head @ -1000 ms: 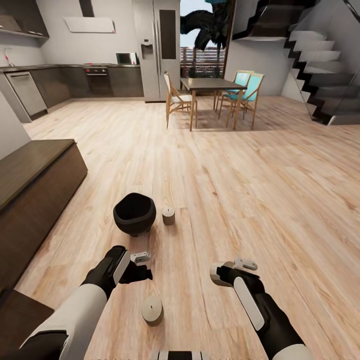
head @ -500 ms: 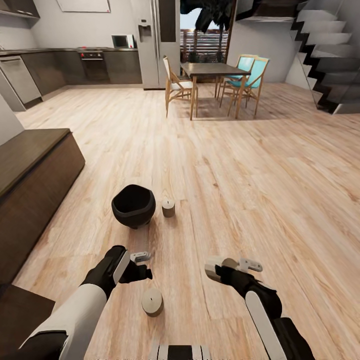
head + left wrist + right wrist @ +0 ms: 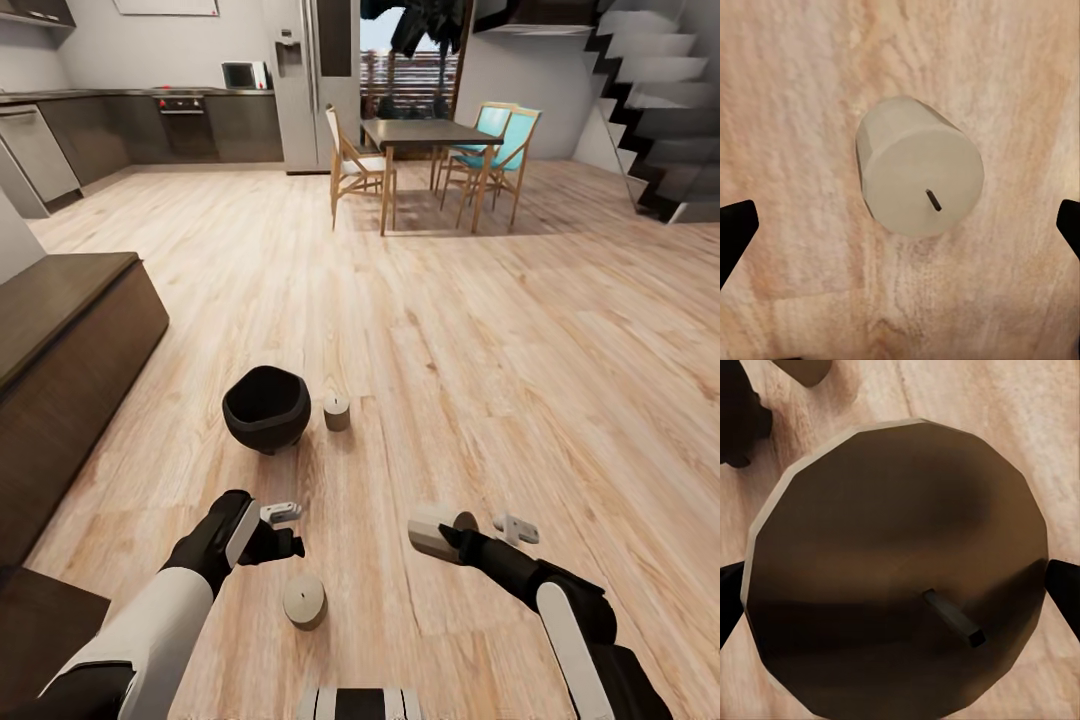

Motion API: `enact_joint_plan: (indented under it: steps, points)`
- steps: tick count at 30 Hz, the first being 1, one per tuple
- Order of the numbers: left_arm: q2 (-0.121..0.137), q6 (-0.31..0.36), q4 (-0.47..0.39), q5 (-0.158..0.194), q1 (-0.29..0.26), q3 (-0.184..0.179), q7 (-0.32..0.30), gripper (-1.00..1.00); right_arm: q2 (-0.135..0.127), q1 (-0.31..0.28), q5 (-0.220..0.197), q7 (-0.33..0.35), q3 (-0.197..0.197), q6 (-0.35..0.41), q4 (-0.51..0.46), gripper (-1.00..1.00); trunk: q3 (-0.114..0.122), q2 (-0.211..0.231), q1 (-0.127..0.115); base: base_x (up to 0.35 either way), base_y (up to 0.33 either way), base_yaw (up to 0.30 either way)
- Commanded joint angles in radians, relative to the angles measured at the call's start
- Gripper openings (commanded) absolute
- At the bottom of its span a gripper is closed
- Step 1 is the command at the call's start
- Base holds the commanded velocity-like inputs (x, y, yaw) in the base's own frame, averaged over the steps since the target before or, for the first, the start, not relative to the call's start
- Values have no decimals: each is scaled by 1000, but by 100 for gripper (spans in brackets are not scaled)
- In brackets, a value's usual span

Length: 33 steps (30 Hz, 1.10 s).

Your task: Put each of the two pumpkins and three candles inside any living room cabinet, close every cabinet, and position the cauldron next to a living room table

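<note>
While one candle (image 3: 435,530) is pinched by right gripper (image 3: 478,528), 2 candles are seen: one (image 3: 304,601) under spread left gripper (image 3: 283,530), one (image 3: 337,411) w/ 1 cauldron (image 3: 266,408) ahead.

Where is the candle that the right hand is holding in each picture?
Head view: the held candle lies in the right gripper, low and right of middle.
Right wrist view: its dark top with the wick, huge, between the jaws.
Left wrist view: another candle, standing on the floor.
Shared landmark: the wooden floor.

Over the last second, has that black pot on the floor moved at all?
No. The cauldron sits just as close beside the small candle as before; the whole view shifted because the camera tilted.
</note>
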Motion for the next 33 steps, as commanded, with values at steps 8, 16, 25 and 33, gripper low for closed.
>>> enact_joint_plan:
  steps: [8,16,25,33]
  points:
    - [-1,5,9,4,0,5,-38,100,0,1,-9,1,-5,7,1,-100,-32,-2,3,0,0,0]
    - [1,4,10,3,0,4,-61,100,0,1,-9,3,-5,6,3,-100,-43,-3,5,0,0,0]
    - [3,-62,10,3,0,4,-61,100,0,1,-9,3,-5,4,7,-100,-63,-4,7,0,0,0]
    - [4,-76,11,4,0,4,-59,100,0,1,-8,3,-5,4,8,-100,-67,-4,7,0,0,0]
